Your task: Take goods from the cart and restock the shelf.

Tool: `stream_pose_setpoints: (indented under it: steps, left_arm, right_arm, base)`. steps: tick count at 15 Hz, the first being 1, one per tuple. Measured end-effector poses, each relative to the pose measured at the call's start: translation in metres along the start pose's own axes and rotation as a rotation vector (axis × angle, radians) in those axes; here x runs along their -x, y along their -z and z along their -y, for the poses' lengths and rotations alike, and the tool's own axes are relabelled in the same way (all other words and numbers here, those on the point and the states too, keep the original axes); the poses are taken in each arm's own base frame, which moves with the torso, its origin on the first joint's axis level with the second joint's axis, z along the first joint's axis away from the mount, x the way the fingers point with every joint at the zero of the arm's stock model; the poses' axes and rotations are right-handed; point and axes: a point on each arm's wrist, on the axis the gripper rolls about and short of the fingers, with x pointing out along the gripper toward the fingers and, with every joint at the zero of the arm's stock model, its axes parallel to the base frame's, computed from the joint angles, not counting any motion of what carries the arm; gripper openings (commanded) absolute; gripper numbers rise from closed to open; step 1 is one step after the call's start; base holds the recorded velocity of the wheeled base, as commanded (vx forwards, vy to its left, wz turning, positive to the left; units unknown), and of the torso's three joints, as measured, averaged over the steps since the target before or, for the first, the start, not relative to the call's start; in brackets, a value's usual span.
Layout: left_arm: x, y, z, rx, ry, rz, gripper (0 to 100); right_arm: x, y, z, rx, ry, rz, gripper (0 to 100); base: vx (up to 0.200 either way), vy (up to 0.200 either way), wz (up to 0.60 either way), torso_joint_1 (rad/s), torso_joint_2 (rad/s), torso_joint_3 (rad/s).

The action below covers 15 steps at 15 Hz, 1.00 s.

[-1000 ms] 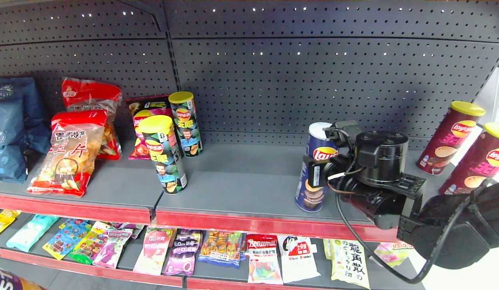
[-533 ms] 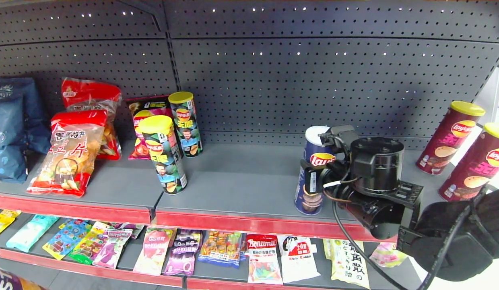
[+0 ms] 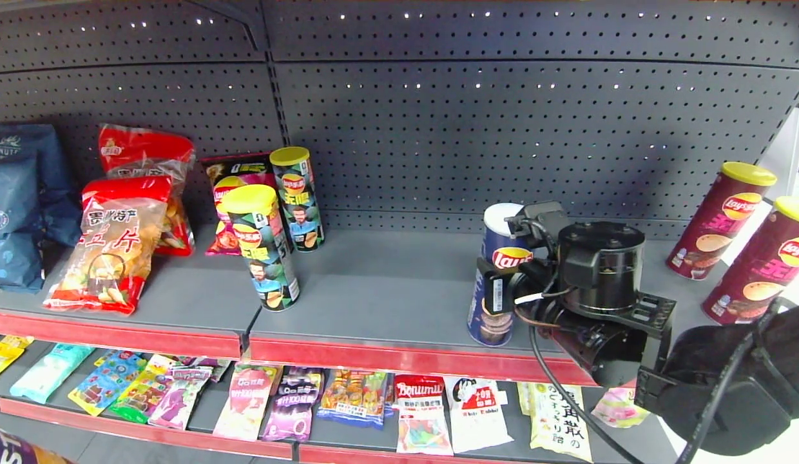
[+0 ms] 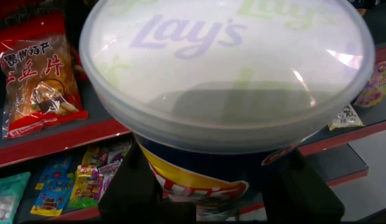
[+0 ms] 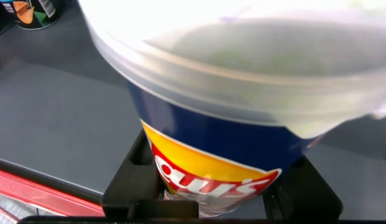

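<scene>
The right gripper (image 3: 502,287) has its jaws clamped on a blue cylindrical chip can (image 3: 502,248) with a pale plastic lid, gripping it at mid-height. This can is over the front right part of the grey metal shelf (image 3: 386,290); contact with the shelf cannot be confirmed. The left gripper (image 4: 221,186) has its jaws clamped on a second blue chip can (image 4: 224,81) with a clear lid, in front of the shelf.

Two blue cans (image 3: 499,270) (image 4: 199,180), two teal cans (image 3: 264,248), two maroon cans (image 3: 718,222), two red bags (image 3: 113,241).
</scene>
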Motion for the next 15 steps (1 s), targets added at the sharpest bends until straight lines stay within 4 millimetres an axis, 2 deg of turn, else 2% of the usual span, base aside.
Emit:
stream_pose_setpoints:
  steps: [7,8,12,15]
  left_arm:
    - [0.000,0.000,0.000,0.001,0.002,-0.003,0]
    - [-0.001,0.000,0.000,0.001,0.002,-0.003,0]
    - [-0.001,0.001,0.000,0.004,0.003,-0.005,0]
    - [-0.001,0.001,0.000,0.004,0.003,-0.006,0]
  right_arm:
    - [0.000,0.000,0.000,-0.001,0.000,0.001,0]
    - [0.000,0.000,0.000,-0.005,-0.001,0.001,100]
    - [0.002,-0.003,-0.001,-0.012,-0.007,0.009,100]
    - [0.011,-0.007,-0.005,-0.012,-0.028,0.025,100]
  base:
    - [0.000,0.000,0.00,0.000,0.00,0.000]
    - [0.000,0.000,0.00,0.000,0.00,0.000]
    - [0.000,0.000,0.00,0.000,0.00,0.000]
    - [0.000,0.000,0.00,0.000,0.00,0.000]
